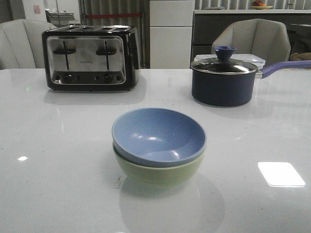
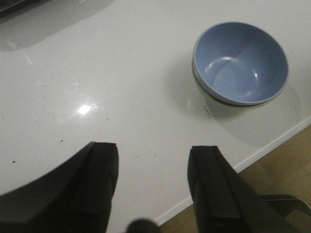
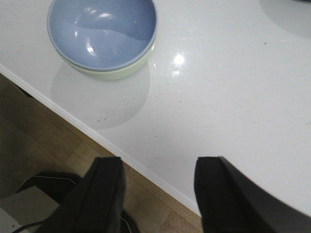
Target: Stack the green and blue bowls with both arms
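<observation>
- Blue bowl [image 1: 158, 136] nested inside green bowl [image 1: 158, 173], upright, near the table's [image 1: 58, 160] front middle; only a band of green showing under the blue rim.
- In the front view, neither arm visible; stack standing alone, touched by nothing.
- Left gripper [image 2: 153, 170] hovering above bare tabletop close to the table edge, angled down; fingers [image 2: 99, 170] spread wide, nothing between them; stack well apart from the fingertips.
- Right gripper [image 3: 158, 184] held out past the table edge, above wooden floor [image 3: 29, 141], tilted down toward the table; fingers [image 3: 109, 187] wide apart and empty; stack well apart from them.
- Behind the stack: toaster [image 1: 90, 58] at the back on the left, navy saucepan [image 1: 224, 80] with lid on at the back on the right, purple handle pointing right.
- Both well clear of the bowls.
</observation>
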`<state>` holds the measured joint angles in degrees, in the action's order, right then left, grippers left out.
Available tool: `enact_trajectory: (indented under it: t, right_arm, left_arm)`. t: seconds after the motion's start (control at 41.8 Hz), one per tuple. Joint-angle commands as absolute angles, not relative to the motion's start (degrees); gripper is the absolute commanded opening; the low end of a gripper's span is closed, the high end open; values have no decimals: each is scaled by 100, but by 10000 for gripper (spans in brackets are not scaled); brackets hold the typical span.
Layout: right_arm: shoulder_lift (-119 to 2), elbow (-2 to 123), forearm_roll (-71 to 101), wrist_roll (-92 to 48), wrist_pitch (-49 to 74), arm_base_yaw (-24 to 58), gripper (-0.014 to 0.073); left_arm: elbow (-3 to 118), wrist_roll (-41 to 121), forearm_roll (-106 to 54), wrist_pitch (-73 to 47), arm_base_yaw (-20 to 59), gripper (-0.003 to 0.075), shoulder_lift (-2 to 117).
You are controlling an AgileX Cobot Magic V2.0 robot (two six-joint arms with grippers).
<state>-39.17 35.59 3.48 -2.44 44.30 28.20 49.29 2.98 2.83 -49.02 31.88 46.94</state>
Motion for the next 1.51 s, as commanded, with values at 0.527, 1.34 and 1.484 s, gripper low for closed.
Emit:
enact_trajectory:
  t: [0.527,1.34,1.484]
  right_arm:
    - [-3565,3702,199,-54,4316,2816,65]
    - [-3565,3702,199,-54,4353,2816,56]
    - [-3565,3702,199,-54,4353,2816,56]
  left_arm:
    - [4524,98,439,-4557,3195,179,3650]
    - [4440,98,263,-4451,2879,93,3333]
    - [3850,98,273,-3413,1951,94,2572]
